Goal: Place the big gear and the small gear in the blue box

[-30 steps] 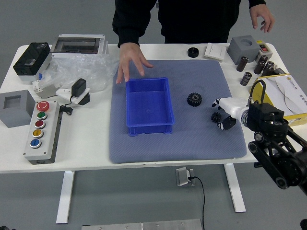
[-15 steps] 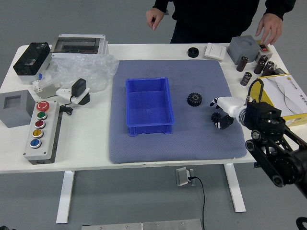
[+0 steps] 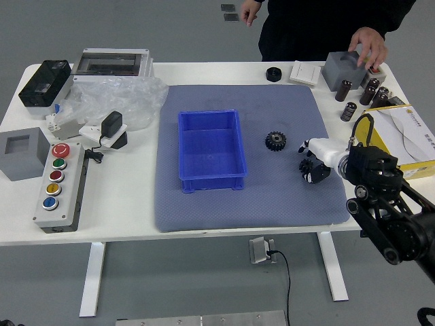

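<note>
Right hand (image 3: pixel 327 155) of the robot reaches in from the right side of the frame, low over the mat (image 3: pixel 231 212), with its fingers parted around the small gear (image 3: pixel 306 166). It looks unclenched, and no closed grip on the gear shows; whether a fingertip touches it I cannot tell. The small gear sits on the mat right of center. The big gear (image 3: pixel 275 141) lies on the mat near it, up and to the left, between the hand and the blue box (image 3: pixel 213 184). Both gears are outside the box, which stands on the mat around mid-frame. At the top, one of the person's hands (image 3: pixel 250 11) hangs beyond the worktop (image 3: pixel 122 204); the other (image 3: pixel 369 46) reaches over the gray box (image 3: pixel 343 68) at upper right.
</note>
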You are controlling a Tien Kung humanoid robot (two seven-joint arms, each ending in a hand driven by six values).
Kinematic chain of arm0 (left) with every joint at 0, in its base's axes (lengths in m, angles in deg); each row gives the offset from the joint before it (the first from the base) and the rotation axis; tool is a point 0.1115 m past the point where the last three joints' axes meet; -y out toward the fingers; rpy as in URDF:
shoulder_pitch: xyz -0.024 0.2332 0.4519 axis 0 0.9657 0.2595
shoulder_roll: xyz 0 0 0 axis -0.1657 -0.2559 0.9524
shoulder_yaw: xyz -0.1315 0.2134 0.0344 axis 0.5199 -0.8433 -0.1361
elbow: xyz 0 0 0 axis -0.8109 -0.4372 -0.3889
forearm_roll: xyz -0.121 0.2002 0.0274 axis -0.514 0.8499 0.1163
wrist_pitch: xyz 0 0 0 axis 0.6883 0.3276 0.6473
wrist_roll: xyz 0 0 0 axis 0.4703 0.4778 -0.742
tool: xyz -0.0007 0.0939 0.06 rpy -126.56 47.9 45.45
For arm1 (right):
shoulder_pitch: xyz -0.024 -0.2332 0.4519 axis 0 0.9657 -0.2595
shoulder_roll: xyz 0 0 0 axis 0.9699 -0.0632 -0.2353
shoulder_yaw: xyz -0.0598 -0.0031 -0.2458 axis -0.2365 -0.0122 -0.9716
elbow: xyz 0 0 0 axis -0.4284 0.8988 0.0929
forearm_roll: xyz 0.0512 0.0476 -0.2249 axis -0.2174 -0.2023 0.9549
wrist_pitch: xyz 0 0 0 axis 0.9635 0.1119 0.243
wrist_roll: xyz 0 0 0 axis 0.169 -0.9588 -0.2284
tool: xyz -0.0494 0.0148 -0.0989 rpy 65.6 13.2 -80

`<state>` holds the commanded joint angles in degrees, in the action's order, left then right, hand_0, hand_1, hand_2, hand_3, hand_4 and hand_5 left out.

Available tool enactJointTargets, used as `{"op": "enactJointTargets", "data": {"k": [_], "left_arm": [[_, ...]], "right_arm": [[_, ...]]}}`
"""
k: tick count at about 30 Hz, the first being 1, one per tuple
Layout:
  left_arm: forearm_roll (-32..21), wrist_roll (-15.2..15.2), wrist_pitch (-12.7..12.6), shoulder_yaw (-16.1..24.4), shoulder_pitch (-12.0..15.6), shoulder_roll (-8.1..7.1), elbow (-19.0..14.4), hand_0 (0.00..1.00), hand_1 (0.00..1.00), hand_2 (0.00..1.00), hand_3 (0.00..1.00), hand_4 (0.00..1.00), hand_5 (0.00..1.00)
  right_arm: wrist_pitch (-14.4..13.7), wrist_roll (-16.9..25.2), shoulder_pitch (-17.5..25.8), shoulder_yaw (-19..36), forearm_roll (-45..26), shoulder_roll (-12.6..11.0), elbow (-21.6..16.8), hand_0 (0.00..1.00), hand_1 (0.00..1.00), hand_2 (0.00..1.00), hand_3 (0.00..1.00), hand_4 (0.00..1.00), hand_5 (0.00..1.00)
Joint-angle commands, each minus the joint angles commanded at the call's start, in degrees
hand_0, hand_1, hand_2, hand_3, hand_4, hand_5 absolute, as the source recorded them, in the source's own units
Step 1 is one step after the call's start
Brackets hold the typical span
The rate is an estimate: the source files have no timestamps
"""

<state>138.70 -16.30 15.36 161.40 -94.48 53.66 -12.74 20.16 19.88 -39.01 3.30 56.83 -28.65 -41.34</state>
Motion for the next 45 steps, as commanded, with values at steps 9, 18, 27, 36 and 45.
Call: {"op": "enactJointTargets", "data": {"k": [9, 18, 27, 36, 45], "left_arm": [[-0.1, 0.0, 0.0, 0.0, 0.0, 0.07, 0.0, 0.871, 0.841, 0.837, 0.884, 0.776, 0.753], [-0.1, 0.0, 0.0, -0.1, 0.0, 0.11, 0.0, 0.871, 0.841, 0.837, 0.883, 0.776, 0.753], [0.1, 0.0, 0.0, 0.0, 0.1, 0.10, 0.0, 0.871, 0.841, 0.838, 0.883, 0.775, 0.752], [0.4, -0.1, 0.1, 0.2, 0.2, 0.08, 0.0, 0.871, 0.841, 0.837, 0.883, 0.776, 0.753], [0.4, -0.1, 0.0, 0.1, 0.2, 0.07, 0.0, 0.870, 0.841, 0.838, 0.883, 0.776, 0.753]], "right_arm": [[-0.6, -0.1, 0.1, -0.2, 0.0, 0.3, 0.2, 0.598, 0.575, 0.622, 0.668, 0.644, 0.170], [-1.0, -0.3, 0.1, -0.4, 0.0, 0.5, 0.4, 0.586, 0.555, 0.597, 0.640, 0.617, 0.176], [-2.4, -0.3, 0.1, -0.7, 0.0, 0.7, 0.7, 0.523, 0.474, 0.508, 0.568, 0.546, 0.168], [-3.2, -0.4, 0.3, -0.9, 0.0, 0.7, 1.0, 0.539, 0.460, 0.489, 0.545, 0.516, 0.154], [-4.1, -0.6, 0.3, -0.6, 0.0, 0.8, 1.1, 0.532, 0.440, 0.470, 0.514, 0.491, 0.151]]}}
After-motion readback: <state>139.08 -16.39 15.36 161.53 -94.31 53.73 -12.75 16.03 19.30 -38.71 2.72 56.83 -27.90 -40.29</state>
